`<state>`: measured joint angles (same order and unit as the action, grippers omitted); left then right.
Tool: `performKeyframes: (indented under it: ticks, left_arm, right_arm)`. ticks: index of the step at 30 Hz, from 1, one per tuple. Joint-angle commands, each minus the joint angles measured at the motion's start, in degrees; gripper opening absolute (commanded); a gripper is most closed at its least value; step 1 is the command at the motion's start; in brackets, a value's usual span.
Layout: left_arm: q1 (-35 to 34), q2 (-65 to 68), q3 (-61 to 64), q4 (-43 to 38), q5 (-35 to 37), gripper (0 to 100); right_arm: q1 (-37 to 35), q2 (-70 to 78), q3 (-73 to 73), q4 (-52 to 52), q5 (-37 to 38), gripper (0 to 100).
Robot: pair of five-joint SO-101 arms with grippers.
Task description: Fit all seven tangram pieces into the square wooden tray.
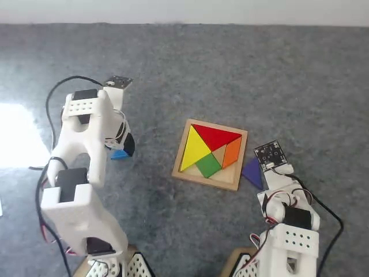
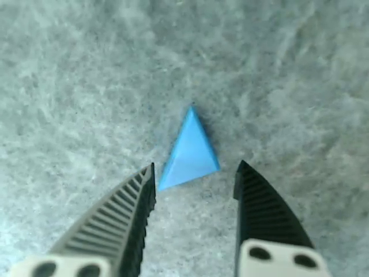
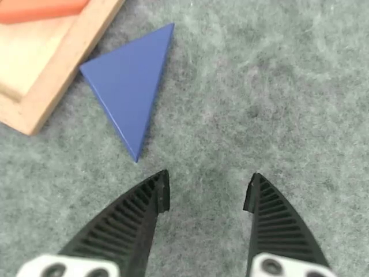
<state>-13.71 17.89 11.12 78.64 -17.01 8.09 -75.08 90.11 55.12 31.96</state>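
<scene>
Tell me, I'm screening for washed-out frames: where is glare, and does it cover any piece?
High view: white glare washes out the table at the left edge, clear of the tray and light blue triangle. Left wrist view: even light, no glare. Right wrist view: dark blue triangle evenly lit.

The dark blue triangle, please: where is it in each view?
High view: dark blue triangle just right of the wooden tray.
Right wrist view: beside the tray's edge, ahead of the right gripper.
Left wrist view: a different piece, the light blue triangle.
Shared landmark: the tray.
</scene>
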Motion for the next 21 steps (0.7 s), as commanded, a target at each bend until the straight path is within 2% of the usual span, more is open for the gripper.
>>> performKeyframes:
  ticks: [1,10,21]
  left_arm:
    - [0.00,-0.44,-1.89,-1.14,-1.05,22]
    - [0.35,-0.44,4.88,-8.26,-1.05,20]
    - [0.62,-0.44,5.93,-8.18,-0.70,18]
  right_arm:
    - [-0.40,0.22,-0.18,-0.48,0.53,21.6]
    - [-0.40,0.22,-0.18,-0.48,0.53,21.6]
    - [-0.31,0.22,-0.18,-0.48,0.53,21.6]
